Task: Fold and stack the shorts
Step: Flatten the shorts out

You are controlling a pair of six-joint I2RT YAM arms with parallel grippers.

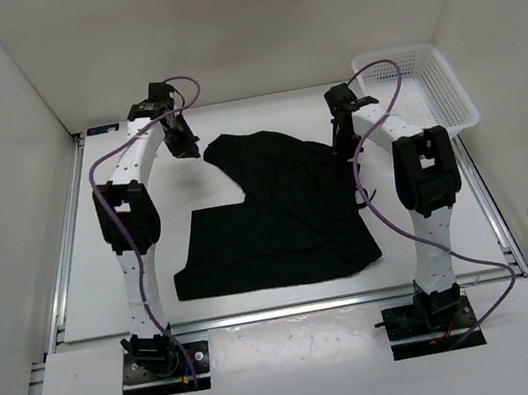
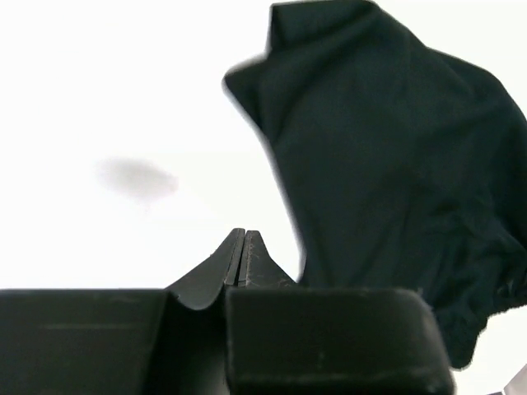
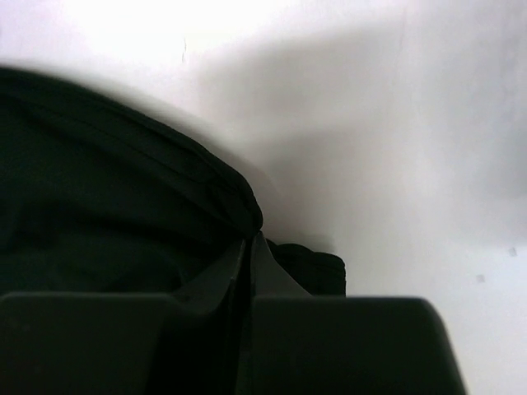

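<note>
The shorts point(image 1: 278, 220) lie mid-table between the arms. Right claw point(image 3: 249, 247) is closed on their right edge (pinching fabric, apparently); left claw point(image 2: 244, 247), closed empty, sits just left of their far corner.

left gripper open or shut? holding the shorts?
Shut and empty. In the left wrist view the left gripper has its jaws pressed together with nothing between them. The shorts lie off to one side of the tips.
</note>
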